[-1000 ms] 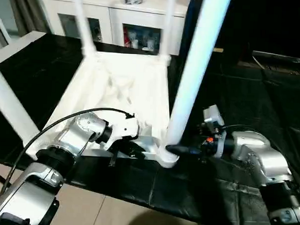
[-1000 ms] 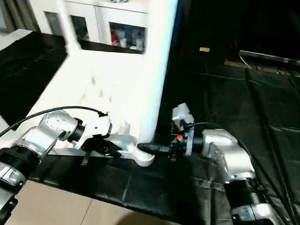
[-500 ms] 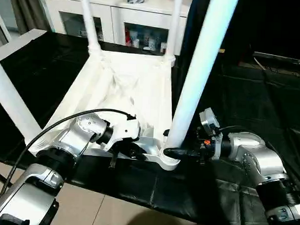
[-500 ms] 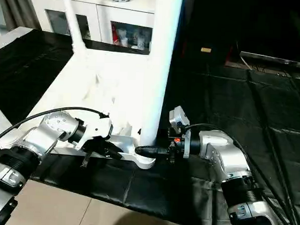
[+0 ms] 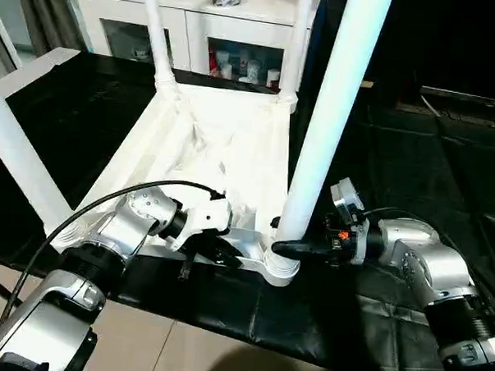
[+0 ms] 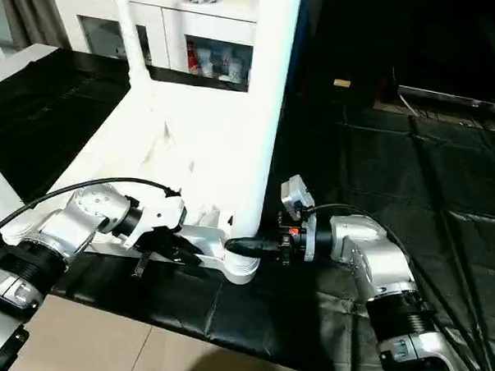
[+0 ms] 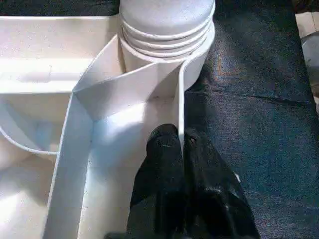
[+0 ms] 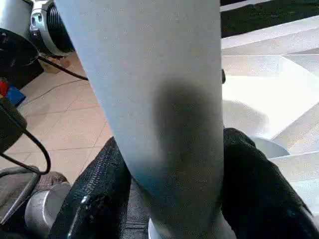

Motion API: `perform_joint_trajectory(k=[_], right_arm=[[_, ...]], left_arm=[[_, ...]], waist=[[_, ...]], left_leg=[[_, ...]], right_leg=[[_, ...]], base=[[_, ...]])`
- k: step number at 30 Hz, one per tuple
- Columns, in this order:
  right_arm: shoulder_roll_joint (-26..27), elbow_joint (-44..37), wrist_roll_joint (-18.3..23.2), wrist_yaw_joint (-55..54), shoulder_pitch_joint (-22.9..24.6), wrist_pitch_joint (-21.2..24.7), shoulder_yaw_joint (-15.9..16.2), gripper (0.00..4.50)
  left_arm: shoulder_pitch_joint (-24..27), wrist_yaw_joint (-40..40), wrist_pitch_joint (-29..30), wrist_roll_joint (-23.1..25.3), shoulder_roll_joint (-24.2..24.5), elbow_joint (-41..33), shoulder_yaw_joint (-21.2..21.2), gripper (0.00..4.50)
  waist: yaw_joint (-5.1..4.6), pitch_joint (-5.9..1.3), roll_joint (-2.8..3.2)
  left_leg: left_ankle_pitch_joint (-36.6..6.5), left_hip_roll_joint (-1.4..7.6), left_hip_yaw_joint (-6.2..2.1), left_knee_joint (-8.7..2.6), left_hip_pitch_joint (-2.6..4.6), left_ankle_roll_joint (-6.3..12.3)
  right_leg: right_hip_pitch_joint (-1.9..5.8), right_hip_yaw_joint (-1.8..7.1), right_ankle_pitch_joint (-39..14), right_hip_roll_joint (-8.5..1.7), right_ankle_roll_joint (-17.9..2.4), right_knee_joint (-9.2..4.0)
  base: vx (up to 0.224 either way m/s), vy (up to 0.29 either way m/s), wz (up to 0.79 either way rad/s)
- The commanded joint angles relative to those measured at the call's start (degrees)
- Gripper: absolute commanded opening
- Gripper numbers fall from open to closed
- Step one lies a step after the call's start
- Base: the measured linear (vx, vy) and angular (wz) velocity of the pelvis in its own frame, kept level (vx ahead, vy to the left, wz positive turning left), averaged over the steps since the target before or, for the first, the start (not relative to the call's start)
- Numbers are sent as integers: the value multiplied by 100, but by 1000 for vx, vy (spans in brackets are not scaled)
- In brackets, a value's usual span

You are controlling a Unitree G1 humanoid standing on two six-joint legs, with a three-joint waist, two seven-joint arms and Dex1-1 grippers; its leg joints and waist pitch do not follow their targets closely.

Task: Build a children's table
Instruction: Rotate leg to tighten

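With all four legs standing in the upturned top (image 5: 225, 143), my left tool (image 7: 180, 149) pinches its near rim while my right tool (image 5: 287, 250) straddles the near-right leg (image 5: 328, 123) at its socket (seating, I judge), the counter (image 5: 413, 160) edge close at 6 o'clock.

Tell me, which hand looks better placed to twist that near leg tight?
The right hand, probably: its fingers sit either side of the near leg at its base. The left hand is pinching the tabletop's rim, steadying it.
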Motion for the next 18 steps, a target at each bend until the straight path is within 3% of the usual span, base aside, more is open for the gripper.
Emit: perform_joint_trajectory(k=[1,2,4,5,7,12,13,14,15,16,18], right_arm=[[69,-258,152,183,155,177,142,216],[77,-290,163,164,181,193,140,216],[112,-444,218,56,347,250,111,215],[118,-460,222,43,364,256,108,214],[147,-530,237,-24,443,274,101,214],[382,-638,163,-617,652,237,-23,212],[582,-569,22,-1114,690,165,-106,212],[582,-569,22,-1114,690,165,-106,212],[813,-442,-203,-1701,683,67,-157,211],[923,-361,-307,-1961,653,18,-171,211],[1286,-103,-407,-2676,503,19,-338,210]], left_arm=[[-42,283,93,185,-53,70,-38,0],[-52,326,123,184,-65,92,-20,0],[-76,455,323,140,-132,157,59,0],[-76,462,338,135,-138,160,65,0],[-77,500,407,102,-173,170,101,0],[-148,797,764,-69,-411,213,301,0],[-207,955,901,-128,-529,248,390,0],[-207,955,901,-128,-529,248,390,0],[-293,1165,1039,-156,-660,299,476,0],[-335,1258,1100,-155,-717,316,501,0],[-461,1542,1257,-144,-892,390,567,0]], waist=[[-28,-412,6],[-19,-411,5],[-7,-417,63],[-11,-414,42],[-2,-423,83],[6,-416,98],[-13,-398,123],[-20,-390,113],[-73,-389,104],[-93,-377,124],[-181,-354,116]], left_leg=[[-464,37,86,-347,-21,287],[-489,41,86,-347,-11,283],[-498,40,77,-344,-15,265],[-506,42,80,-347,-17,268],[-541,32,74,-345,-16,255],[-660,25,79,-354,-18,230],[-741,26,87,-362,-7,183],[-822,6,87,-364,-7,151],[-908,-16,61,-396,-23,82],[-961,-11,59,-400,-14,57],[-1108,-45,43,-423,-50,-2]], right_leg=[[374,294,-625,-350,-1121,-338],[366,295,-617,-349,-1137,-338],[369,294,-579,-348,-1140,-332],[372,295,-575,-345,-1128,-342],[375,289,-604,-344,-1132,-335],[368,287,-874,-345,-1043,-385],[340,299,-1031,-352,-988,-429],[345,285,-1186,-349,-953,-444],[384,260,-1650,-352,-777,-481],[360,262,-1778,-354,-733,-498],[382,238,-2209,-358,-584,-543]], base=[[0,0,0],[0,0,0],[0,0,0],[0,0,0],[0,0,0],[0,0,0],[0,0,0],[0,0,0],[0,0,0],[0,0,0],[0,0,0]])
